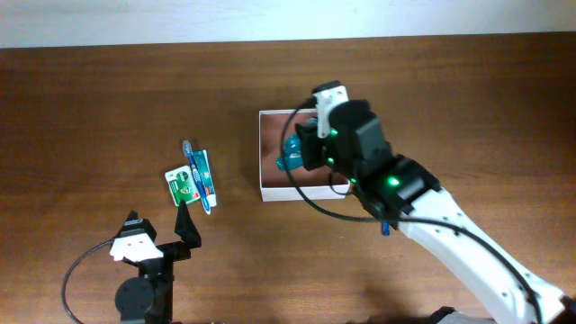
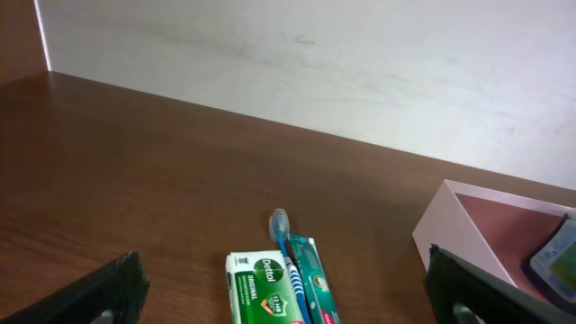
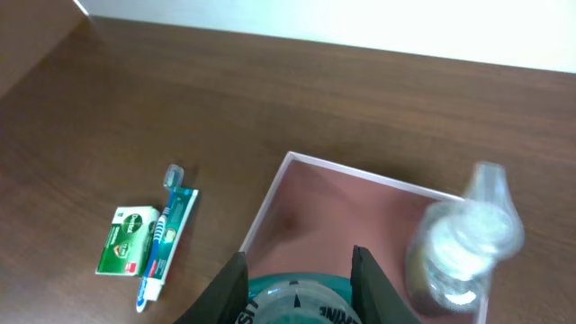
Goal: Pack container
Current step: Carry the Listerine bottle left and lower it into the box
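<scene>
Tabletop (image 1: 108,99) of dark brown wood, one, carries everything; a pale wall stands behind it in the wrist views. Two arms work over it: the right arm (image 1: 468,243), white with black joints and green lights, reaches in over the container, while the left arm (image 1: 139,288) sits at the near left edge. One container (image 1: 288,193) lies right of the table's middle; it is square, shallow and open-topped, with white outer walls and a brownish-pink floor. Two bottles show: one teal mouthwash bottle (image 1: 292,155) above it, and one clear bottle (image 3: 468,243) inside it, further right in the right wrist view; whether the clear one stands or lies cannot be told. The right gripper (image 3: 299,279) has its fingers closed against the teal bottle's sides, pinching it above the box. The left gripper (image 1: 159,218) has its fingers spread wide, holding nothing, just near the loose toiletries. Those lie well left of the container: one green soap box (image 1: 183,184), one teal toothpaste (image 1: 203,175) touching its side, and one blue toothbrush (image 2: 281,229) resting along the two.
</scene>
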Controlling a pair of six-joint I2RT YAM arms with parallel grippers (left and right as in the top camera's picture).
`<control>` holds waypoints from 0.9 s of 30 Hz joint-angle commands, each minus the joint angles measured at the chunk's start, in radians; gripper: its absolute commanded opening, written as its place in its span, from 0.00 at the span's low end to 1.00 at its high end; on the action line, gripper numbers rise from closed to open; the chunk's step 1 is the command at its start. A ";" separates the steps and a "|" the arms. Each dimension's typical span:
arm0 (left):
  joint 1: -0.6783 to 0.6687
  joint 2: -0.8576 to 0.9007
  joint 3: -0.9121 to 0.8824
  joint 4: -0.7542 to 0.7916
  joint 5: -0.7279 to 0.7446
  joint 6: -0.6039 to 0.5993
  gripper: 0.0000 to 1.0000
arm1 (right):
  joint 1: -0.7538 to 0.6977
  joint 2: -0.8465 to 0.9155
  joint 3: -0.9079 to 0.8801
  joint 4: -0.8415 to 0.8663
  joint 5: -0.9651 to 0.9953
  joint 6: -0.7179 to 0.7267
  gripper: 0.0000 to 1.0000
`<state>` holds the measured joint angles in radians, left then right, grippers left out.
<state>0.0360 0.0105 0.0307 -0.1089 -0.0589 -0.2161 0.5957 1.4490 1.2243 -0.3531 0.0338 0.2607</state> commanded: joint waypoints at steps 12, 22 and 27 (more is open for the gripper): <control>0.006 -0.004 -0.010 0.007 0.000 0.021 0.99 | 0.026 0.219 0.306 -0.096 0.155 0.030 0.25; 0.006 -0.004 -0.010 0.007 0.000 0.021 0.99 | 0.026 0.263 0.307 -0.076 0.245 0.034 0.25; 0.006 -0.004 -0.010 0.007 0.000 0.021 0.99 | 0.026 0.305 0.307 -0.047 0.286 0.033 0.25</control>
<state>0.0360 0.0101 0.0307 -0.1089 -0.0589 -0.2157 0.6163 1.7329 1.4921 -0.4160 0.2691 0.2859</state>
